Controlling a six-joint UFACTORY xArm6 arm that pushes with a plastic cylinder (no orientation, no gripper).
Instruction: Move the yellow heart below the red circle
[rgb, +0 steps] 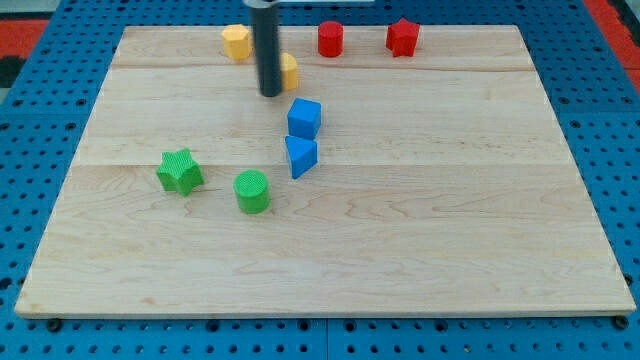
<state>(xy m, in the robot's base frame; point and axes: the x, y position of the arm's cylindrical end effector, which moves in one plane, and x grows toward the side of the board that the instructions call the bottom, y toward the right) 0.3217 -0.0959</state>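
While my tip (270, 94) touches the yellow heart's (289, 72) left, bare and gripping nothing, next push it rightward, beneath the red circle (331, 39).

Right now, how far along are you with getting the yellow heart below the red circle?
Nothing looks done: the yellow heart sits to the view's left of the red circle, not below it. In hand: my tip is against the heart's left side. Left: push it toward the view's right until it sits under the circle.
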